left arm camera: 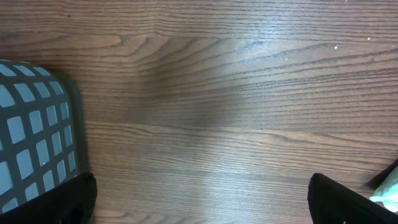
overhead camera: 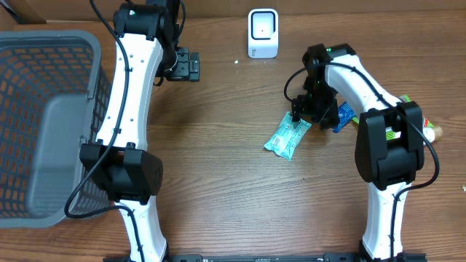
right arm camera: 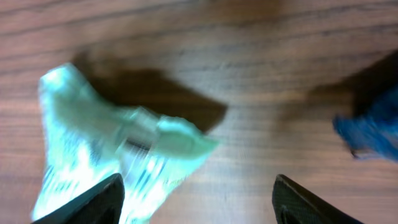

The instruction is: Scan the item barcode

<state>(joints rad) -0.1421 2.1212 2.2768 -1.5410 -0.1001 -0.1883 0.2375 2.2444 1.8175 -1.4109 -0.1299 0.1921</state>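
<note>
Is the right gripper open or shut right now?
Open: on the right gripper, fingers stand wide apart; the teal packet sits unclamped.

Surface (overhead camera: 218, 182): brown wood-grain top, with the grain running left to right in the overhead view. It carries everything listed below. Bare grain also fills most of the left wrist view (left arm camera: 236, 112) and the top of the right wrist view (right arm camera: 261, 56).
Basket (overhead camera: 36, 73): grey plastic with square-mesh walls and a solid grey floor. It stands upright, open side up, at the left edge of the surface and is cut off by the frame.
Basket, left wrist view (left arm camera: 34, 137): one rounded mesh corner shows at lower left.
Blue packet (overhead camera: 344, 115): small and crinkled, lying on the right half of the surface. It is blurred at the right edge of the right wrist view (right arm camera: 370, 127).
Right-edge goods (overhead camera: 431, 132): green, yellow and white pieces, largely hidden. Their kind cannot be told.
White speck (overhead camera: 237, 61): tiny, on the bare surface near the far edge.
</note>
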